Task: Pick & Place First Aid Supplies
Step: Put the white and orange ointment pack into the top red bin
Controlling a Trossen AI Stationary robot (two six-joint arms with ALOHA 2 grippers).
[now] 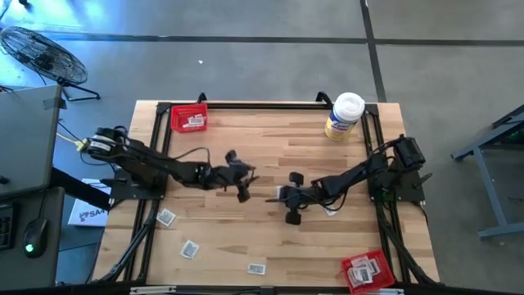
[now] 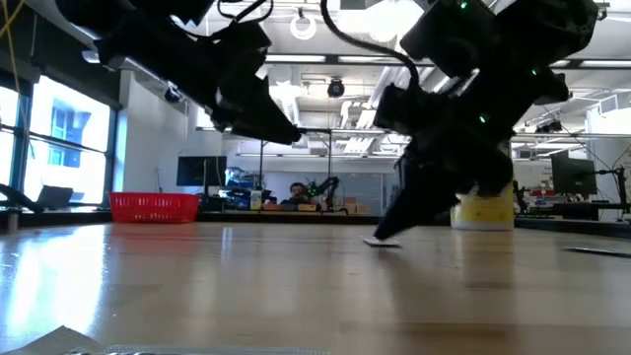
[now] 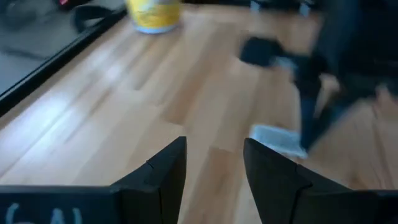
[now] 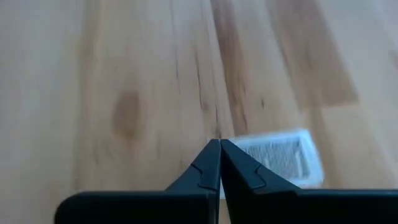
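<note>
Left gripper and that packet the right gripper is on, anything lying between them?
Only bare wood lies between the left gripper and the packet, per the left wrist view.

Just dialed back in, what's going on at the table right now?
The right gripper is down at mid-table with its fingers closed at the edge of a white packet; whether it actually has hold of it is unclear. The left gripper hangs open just beside it, holding nothing. Three more packets lie loose along the near-left part of the table. The two red trays at opposite corners already hold some packets.
</note>
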